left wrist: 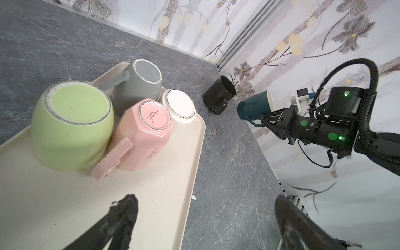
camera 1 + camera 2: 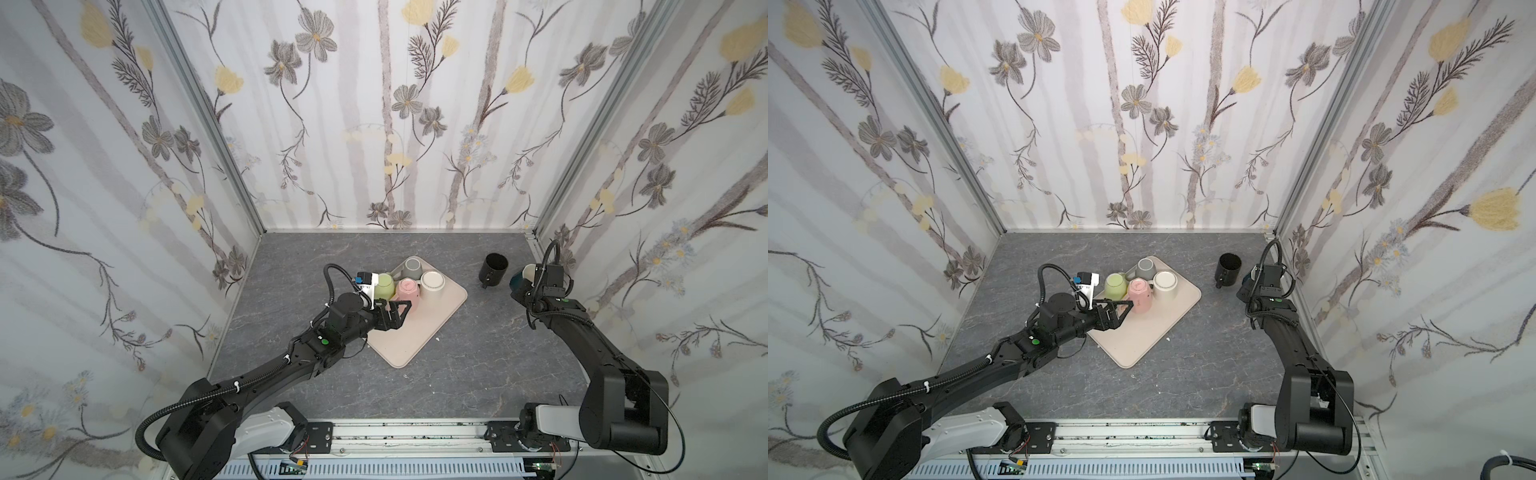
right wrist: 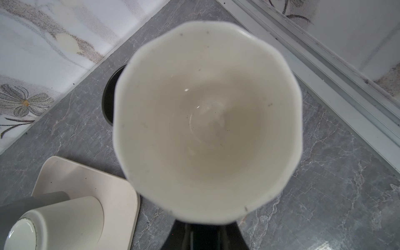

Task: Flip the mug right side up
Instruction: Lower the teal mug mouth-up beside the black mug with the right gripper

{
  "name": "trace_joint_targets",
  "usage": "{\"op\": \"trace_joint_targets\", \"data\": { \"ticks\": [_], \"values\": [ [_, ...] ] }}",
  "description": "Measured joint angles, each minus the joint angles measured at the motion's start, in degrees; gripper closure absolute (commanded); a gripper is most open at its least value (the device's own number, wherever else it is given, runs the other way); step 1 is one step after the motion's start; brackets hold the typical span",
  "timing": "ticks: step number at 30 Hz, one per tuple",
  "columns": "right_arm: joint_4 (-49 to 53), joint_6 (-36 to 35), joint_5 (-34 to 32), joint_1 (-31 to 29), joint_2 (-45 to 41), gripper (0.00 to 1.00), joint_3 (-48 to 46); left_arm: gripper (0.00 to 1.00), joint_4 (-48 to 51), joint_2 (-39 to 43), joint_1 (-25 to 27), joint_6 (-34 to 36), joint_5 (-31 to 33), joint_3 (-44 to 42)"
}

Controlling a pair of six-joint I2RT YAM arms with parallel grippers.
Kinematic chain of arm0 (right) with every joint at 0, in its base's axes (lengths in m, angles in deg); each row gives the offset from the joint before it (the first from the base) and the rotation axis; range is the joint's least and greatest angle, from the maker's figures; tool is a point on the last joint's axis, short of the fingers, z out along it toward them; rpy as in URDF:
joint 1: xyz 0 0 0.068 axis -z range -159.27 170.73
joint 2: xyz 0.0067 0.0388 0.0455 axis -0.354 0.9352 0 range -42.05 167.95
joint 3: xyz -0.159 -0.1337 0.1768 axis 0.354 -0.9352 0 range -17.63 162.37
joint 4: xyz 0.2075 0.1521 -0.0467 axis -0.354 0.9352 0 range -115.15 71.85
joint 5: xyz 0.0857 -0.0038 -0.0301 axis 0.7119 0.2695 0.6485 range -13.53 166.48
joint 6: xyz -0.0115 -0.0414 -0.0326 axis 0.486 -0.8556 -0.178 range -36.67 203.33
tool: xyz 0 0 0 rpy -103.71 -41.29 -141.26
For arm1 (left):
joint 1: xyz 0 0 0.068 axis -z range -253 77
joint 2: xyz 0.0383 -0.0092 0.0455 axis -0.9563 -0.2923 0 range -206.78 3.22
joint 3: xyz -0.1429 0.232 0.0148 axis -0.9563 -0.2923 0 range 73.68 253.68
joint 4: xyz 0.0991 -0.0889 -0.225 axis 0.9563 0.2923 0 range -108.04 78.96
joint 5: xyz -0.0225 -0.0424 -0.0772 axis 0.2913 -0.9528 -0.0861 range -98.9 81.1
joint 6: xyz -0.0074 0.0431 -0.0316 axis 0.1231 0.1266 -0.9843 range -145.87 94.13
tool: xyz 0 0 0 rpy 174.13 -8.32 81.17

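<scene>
- The right gripper [image 1: 263,119] is closed narrow on the teal mug [image 1: 255,106], apparently at the handle. It holds the mug clear of the table [image 2: 457,374], close to the right wall and just beside the black mug [image 2: 493,268].
- The teal mug lies roughly on its side in the air, and the right wrist view looks straight into its cream inside. I judge this to be mid-turn — the base is not yet underneath.
- A grip at the handle seems chosen so that a roll of the wrist swings the whole body round without the jaws having to span it.
- The left gripper [image 2: 395,316] is spread wide and empty above the near part of the tray [image 2: 419,336]. It sits just short of the pink mug [image 2: 407,293], and its fingers [image 1: 121,220] touch nothing.
- The green mug [image 2: 385,286], grey mug [image 2: 413,268], white mug [image 2: 432,282] and pink mug sit mouth-down, packed close at the tray's far corner. The black mug stands mouth-up on the table, off the tray.
- All the mugs look like glazed ceramic, and the inverted ones show rough, speckled foot rings.
- The pink and teal mugs are faceted and carry script lettering. The green one is bulbous, and the black one is a plain dark cylinder.
- The tray is smooth beige with rounded corners and a low lip — the table is grey with pale stone-like veins.
</scene>
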Motion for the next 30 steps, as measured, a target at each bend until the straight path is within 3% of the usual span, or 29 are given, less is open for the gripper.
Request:
{"op": "trace_joint_targets", "data": {
  "ticks": [14,26,29,30],
  "values": [
    [-1.18,-2.21,-1.57,0.68,11.93,1.0,7.41,0.0,0.72,-0.9,0.0,0.02,1.16,-0.07],
    [-0.96,-2.73,-1.92,0.81,15.78,0.99,11.58,0.0,0.81,-2.19,-0.07,0.09,1.73,-0.07],
    [-0.63,-2.73,-1.99,0.9,16.68,0.63,12.5,0.0,0.81,-2.23,-0.09,0.2,1.75,-0.07],
    [-0.68,-2.73,-2.01,0.94,16.9,0.57,12.63,0.0,0.83,-2.23,-0.09,0.24,1.75,-0.07]
  ]
}}
